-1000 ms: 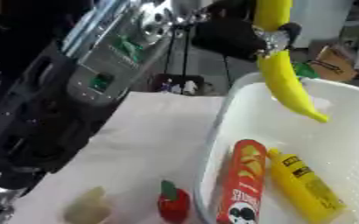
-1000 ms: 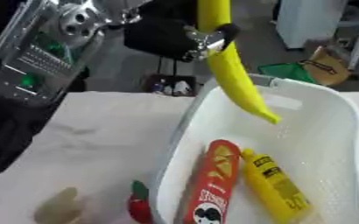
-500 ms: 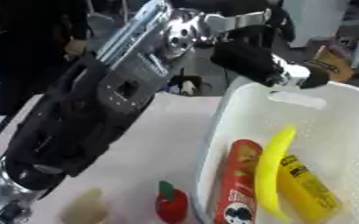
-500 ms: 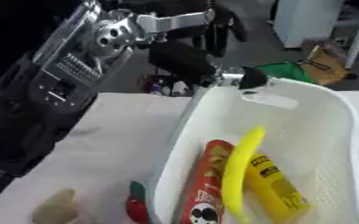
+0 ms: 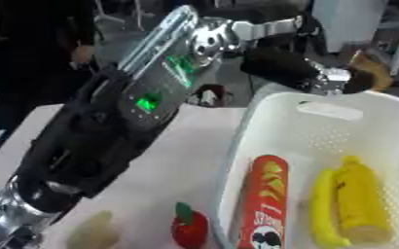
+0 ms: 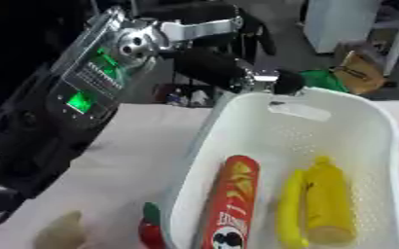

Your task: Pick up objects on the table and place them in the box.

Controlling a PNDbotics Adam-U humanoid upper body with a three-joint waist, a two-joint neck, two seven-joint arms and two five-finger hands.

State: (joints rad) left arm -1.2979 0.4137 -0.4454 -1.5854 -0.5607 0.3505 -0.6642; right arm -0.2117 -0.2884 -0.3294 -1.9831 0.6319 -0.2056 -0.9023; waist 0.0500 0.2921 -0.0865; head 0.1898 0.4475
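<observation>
Banana point(image 6: 290, 210) lies in the white basket point(image 6: 369, 141), between the red chip can point(image 6: 228, 204) and the yellow bottle point(image 6: 326, 202), touching the bottle's side. So three things are in the box, and the step in hand looks like the gap between one placement and the next pick.

Left on the desk point(image 5: 190, 146), just outside the basket's near left wall, are a red fruit-like piece with a green top point(image 5: 189, 228) and a pale tan lump point(image 5: 90, 233). Either seems the likely next target; the next move calls for the left arm point(image 5: 143, 107) to swing toward the near left part of the desk and reach one of them without knocking the basket wall.

The left robot hand point(image 6: 286, 81) sits above the basket's far rim, at the end of the dark forearm. Its fingers are stretched out and open; nothing is visibly in it. The right robot hand shows in neither view. The big arm hides much of the desk's left side, the tan lump is too vague to name, and the can's lower end is cut off by the picture edge.
</observation>
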